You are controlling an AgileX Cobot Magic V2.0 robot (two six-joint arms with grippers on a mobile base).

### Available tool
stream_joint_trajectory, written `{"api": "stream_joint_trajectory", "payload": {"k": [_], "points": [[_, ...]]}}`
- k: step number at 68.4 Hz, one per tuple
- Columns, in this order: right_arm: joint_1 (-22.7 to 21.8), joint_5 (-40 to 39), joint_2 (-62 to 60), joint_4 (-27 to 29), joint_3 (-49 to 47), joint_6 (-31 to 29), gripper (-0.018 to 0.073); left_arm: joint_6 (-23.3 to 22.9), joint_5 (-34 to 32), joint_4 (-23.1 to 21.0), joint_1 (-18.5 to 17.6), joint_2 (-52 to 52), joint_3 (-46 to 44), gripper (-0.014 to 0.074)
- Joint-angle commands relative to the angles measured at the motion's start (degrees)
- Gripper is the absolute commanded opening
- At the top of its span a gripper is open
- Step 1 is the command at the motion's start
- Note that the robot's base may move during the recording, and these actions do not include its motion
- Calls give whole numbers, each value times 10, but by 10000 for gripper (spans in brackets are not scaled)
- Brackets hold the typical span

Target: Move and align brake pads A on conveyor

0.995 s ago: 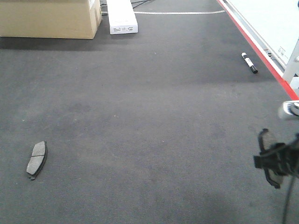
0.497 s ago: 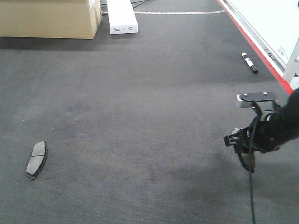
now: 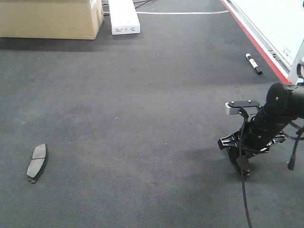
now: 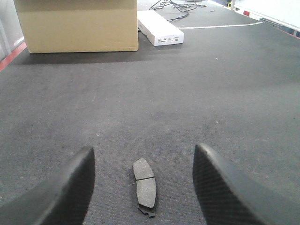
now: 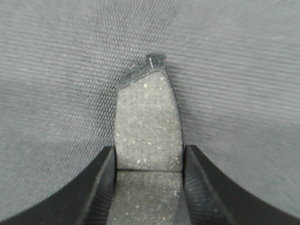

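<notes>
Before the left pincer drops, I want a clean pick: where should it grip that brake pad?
Probably across the narrow middle of the brake pad, at its groove, from straight above: it lies flat on the conveyor, lengthwise between the fingers of the left pincer.

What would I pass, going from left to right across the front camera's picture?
lone brake pad → white box → right gripper, its jaws closed on a second brake pad. The cardboard box and pen overlap these sideways, so they are left out.
</notes>
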Motion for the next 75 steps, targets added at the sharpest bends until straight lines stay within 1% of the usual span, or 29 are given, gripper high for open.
{"api": "stream_joint_trajectory", "payload": {"k": [1,6,11,22,33,52,63,68,75], "points": [[-2,6,-26,4,-30,0,397,0,-41,-2,-2,5,-15,429],[-2,7,-34,4,-32,11,468,0,-41,-2,-2,5,-15,429],[-2,8,-46,4,-29,16,496,0,-41,-2,-2,5,-15,429],[-2,2,-106,-1,2,18,475,0,-41,-2,-2,5,-15,429],[-2,-54,-215,-2,89,19,435,0,-41,-2,-2,5,-15,429],[-2,-130,-480,4,241,18,426,0,-41,-2,-2,5,-15,429],[-2,-180,-677,21,327,11,426,0,-41,-2,-2,5,-15,429],[-2,-194,-770,23,363,11,426,0,-41,-2,-2,5,-15,429],[-2,-193,-881,23,399,14,423,0,-41,-2,-2,5,-15,429]]}}
